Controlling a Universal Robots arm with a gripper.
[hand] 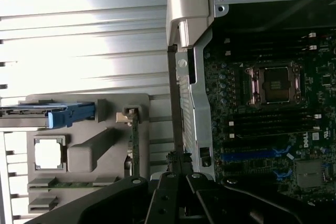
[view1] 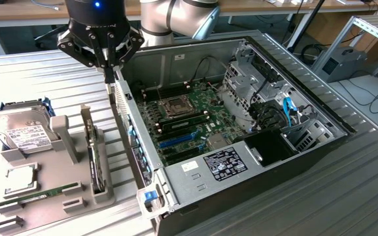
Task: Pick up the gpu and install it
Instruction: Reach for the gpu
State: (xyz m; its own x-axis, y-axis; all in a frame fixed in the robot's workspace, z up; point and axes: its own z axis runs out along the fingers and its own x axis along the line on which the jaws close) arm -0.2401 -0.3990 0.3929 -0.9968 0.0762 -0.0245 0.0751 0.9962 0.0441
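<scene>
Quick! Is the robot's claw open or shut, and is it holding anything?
Gripper: shut, fingers together, holding nothing. The gpu is not in it.

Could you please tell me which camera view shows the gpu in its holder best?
The exterior view: the gpu stands on edge in the grey holder, and its length shows from an angle. The wrist view sees the gpu edge-on, as just a thin dark strip.

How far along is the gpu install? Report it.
Nothing done yet: the gpu stands on edge in the gray holder, and the blue motherboard slots are bare. In hand: nothing; the gripper, shut and empty, hangs over the case edge. Left: pickup and install.
</scene>
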